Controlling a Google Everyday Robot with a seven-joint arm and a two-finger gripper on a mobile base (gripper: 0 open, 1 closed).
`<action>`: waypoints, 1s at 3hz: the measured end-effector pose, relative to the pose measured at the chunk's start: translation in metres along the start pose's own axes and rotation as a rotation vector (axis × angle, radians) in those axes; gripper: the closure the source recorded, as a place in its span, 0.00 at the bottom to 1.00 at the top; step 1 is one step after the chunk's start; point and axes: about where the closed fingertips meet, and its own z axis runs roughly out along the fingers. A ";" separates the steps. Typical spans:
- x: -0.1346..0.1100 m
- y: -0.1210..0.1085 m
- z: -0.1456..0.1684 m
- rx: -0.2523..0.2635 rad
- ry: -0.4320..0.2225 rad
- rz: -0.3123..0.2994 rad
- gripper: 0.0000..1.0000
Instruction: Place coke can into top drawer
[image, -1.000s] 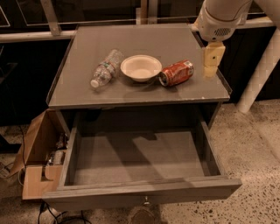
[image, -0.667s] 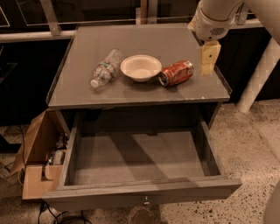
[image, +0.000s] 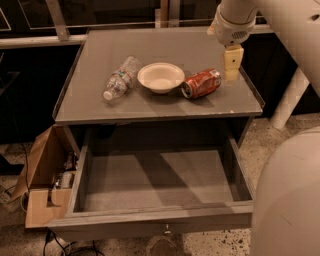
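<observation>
One wide grey top drawer (image: 160, 182) sits pulled out at the front, close to me. It has a flat bare bottom, low walls and a little knob (image: 165, 230) on its front. On the floor to its left is a brown cardboard box (image: 42, 172). On the right, a big round white part of the robot (image: 290, 200) fills the near corner. Above and behind the drawer is the grey tabletop (image: 165, 107) with three things in a row on it. A clear plastic bottle (image: 120, 78) lies on its side at the left. A small white bowl (image: 161, 77) stands in the middle. The coke can (image: 201, 83) lies on its side just to the right of the bowl, near the right edge, with a silver end turned to the front. It is on the tabletop, not in the drawer. The yellow claw (image: 231, 75) hangs down from the white arm (image: 237, 22), just beside the far right end of the can. I cannot tell if the claw is apart or together, and it is not holding the can.
</observation>
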 end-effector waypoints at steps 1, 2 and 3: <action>-0.003 0.003 0.004 -0.006 -0.004 -0.026 0.00; -0.013 0.005 0.016 -0.023 -0.016 -0.052 0.00; -0.020 0.007 0.025 -0.040 -0.017 -0.068 0.00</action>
